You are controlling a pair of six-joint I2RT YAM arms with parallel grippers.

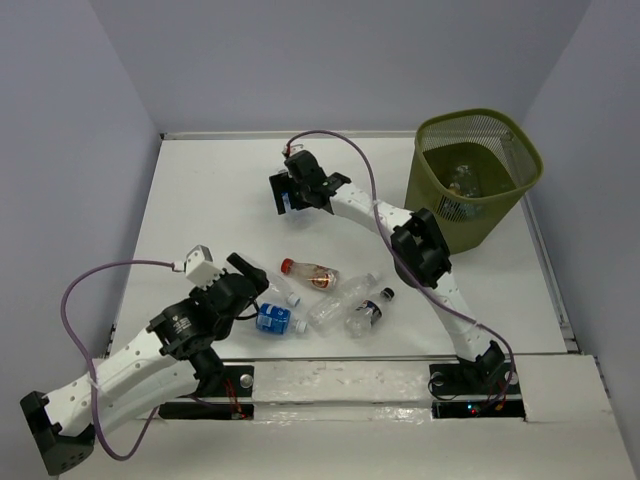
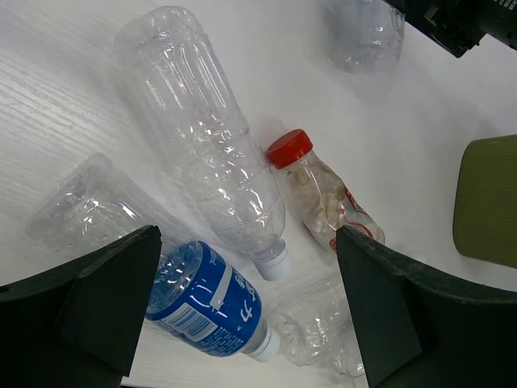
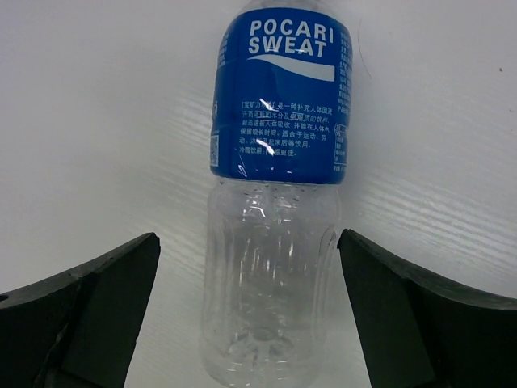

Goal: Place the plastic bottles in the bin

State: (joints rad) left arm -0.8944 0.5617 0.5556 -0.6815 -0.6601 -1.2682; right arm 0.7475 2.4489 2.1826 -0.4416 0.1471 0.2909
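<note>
My left gripper (image 1: 243, 285) is open above a cluster of plastic bottles at the table's front. In the left wrist view, between its open fingers (image 2: 105, 299), lie a blue-labelled bottle (image 2: 206, 299), a large clear bottle (image 2: 202, 162) and a red-capped bottle (image 2: 327, 198); nothing is gripped. My right gripper (image 1: 300, 182) is open at the far middle of the table. A blue-labelled Pocari Sweat bottle (image 3: 275, 210) lies between its jaws, untouched. The olive-green mesh bin (image 1: 520, 160) stands at the far right with at least one bottle inside.
More clear bottles lie in the cluster: a crushed one near my right finger (image 2: 323, 323) and a dark-capped one (image 1: 368, 312). The Pocari Sweat bottle (image 2: 367, 32) lies farther off. The bin's green side (image 2: 485, 202) shows at the right edge of the left wrist view.
</note>
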